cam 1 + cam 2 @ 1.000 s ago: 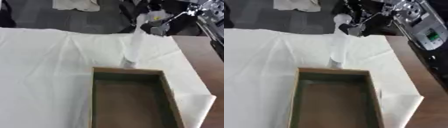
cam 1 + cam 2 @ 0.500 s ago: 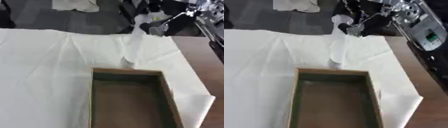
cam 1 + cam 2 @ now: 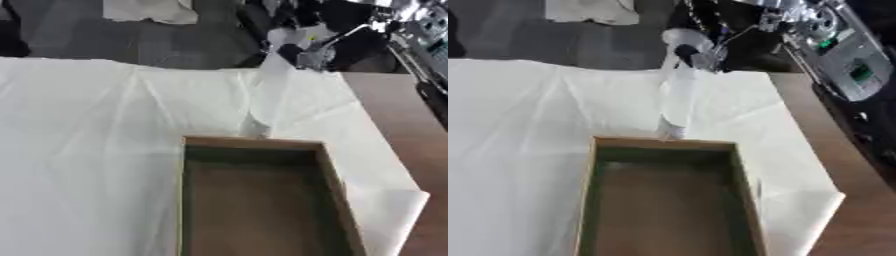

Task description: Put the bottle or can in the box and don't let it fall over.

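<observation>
A tall, pale, translucent bottle (image 3: pixel 677 97) is being shown against the desk (image 3: pixel 87 150), in the upper middle of the frame, just beyond the far rim of the open wooden box (image 3: pixel 667 200). Its lower end is just over, or just behind, that far rim; whether it is touching the white cloth (image 3: pixel 79 125) cannot be told. Its top is being closed on by the right robot hand (image 3: pixel 697 52), reaching in from the upper right, with dark fingers curling round the neck. The bottle is close to upright, leaning only slightly.

The box, in the lower middle of the frame, is showing nothing inside it. So the grasp is judged as still being made and the lift and carry as yet to come, and the placing itself is not yet done: the bottle is yet to be brought over the rim, lowered to the box floor, stood on its base and released without being tipped.

The left robot hand is not being shown in either view.
</observation>
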